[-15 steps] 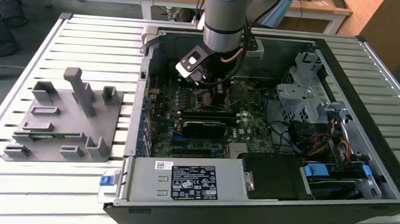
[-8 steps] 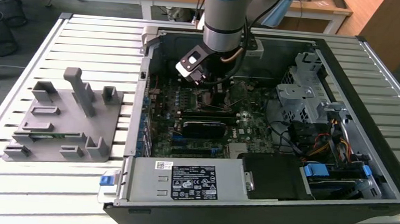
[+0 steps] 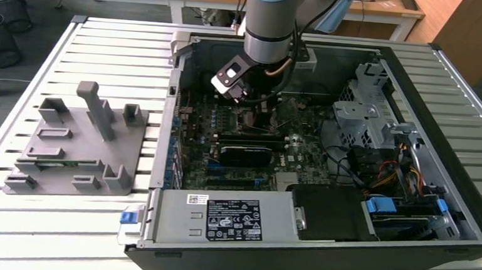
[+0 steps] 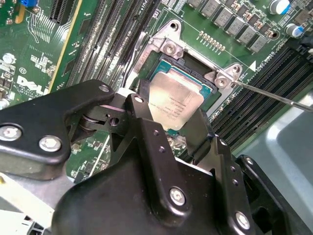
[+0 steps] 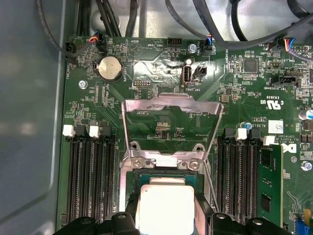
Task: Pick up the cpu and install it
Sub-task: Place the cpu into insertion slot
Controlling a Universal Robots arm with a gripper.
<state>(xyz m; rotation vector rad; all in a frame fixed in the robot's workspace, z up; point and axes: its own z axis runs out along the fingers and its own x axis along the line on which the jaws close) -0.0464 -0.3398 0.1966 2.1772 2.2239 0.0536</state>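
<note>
In the exterior view, a robot arm reaches into an open computer case (image 3: 259, 252) on a slatted table (image 3: 113, 39). Its gripper (image 3: 251, 104) hangs low over the circuit board, toward the case's far wall.

In the second wrist view, the gripper (image 4: 168, 115) has its black fingers (image 4: 138, 105) pressed against opposite edges of the chip (image 4: 176, 100). They appear to be grasping it, holding it level at the socket (image 4: 190, 63) so it can seat squarely.

In the first wrist view, the chip (image 5: 164, 203) sits at the socket opening. The metal retaining plate (image 5: 171, 105) is swung up, leaving the socket open for it.
</note>
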